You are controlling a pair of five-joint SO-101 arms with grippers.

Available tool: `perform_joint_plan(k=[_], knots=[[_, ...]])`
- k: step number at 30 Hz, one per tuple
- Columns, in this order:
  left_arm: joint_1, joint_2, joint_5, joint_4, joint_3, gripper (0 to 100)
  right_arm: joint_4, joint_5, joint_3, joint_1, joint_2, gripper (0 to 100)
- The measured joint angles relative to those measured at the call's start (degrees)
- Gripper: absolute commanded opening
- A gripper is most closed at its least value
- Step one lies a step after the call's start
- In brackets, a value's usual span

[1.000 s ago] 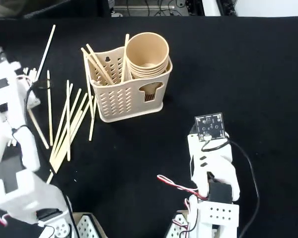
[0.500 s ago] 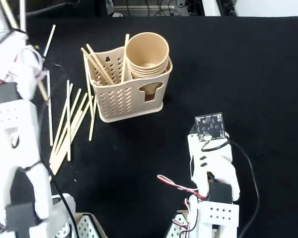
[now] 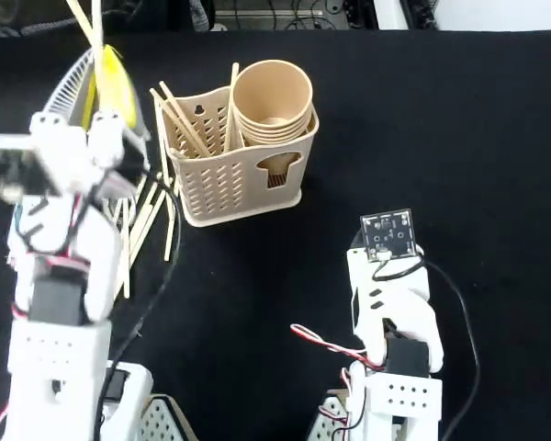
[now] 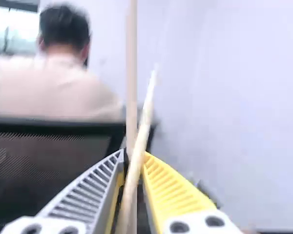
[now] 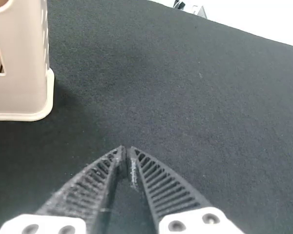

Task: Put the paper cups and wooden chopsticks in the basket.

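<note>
Black table (image 3: pixel 459 138) all round. Left gripper (image 4: pixel 133 155) pinches two chopsticks (image 4: pixel 132 92), raised left of the basket (image 3: pixel 239 179). Light, stiff and slick, they would likely swivel, so a firm mid-length pinch suits. Loose sticks (image 3: pixel 127 241) lie left of the basket, cups (image 3: pixel 272 92) inside it. Right gripper (image 5: pixel 125 152) is pressed together, empty.

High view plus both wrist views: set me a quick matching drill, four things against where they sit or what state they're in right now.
Things
1. paper cups
2. left gripper
3. right gripper
4. loose chopsticks

Places or states
A. lying on the table beside the basket
B. shut with nothing in it, low over bare table
C. stacked inside the basket
D. shut on two chopsticks, up in the air

Pairs: 1-C; 2-D; 3-B; 4-A
</note>
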Motion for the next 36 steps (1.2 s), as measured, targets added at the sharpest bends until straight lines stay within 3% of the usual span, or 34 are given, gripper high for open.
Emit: perform_joint_plan(k=[5,13,17,20,29,36], knots=[[4.0,-3.2,0.0,-2.6,1.2,3,0.0,0.0,0.0,0.0,0.0,1.3],[6.2,9.1,0.5,-7.4,1.8,4,0.0,0.0,0.0,0.0,0.0,1.3],[6.4,12.3,4.6,-6.5,2.6,16,0.0,0.0,0.0,0.0,0.0,1.3],[6.4,11.7,5.5,-0.7,2.6,22,0.0,0.0,0.0,0.0,0.0,1.3],[2.2,10.6,9.1,15.9,2.0,22,0.0,0.0,0.0,0.0,0.0,1.3],[-7.5,10.5,8.8,39.3,-3.9,22,0.0,0.0,0.0,0.0,0.0,1.3]])
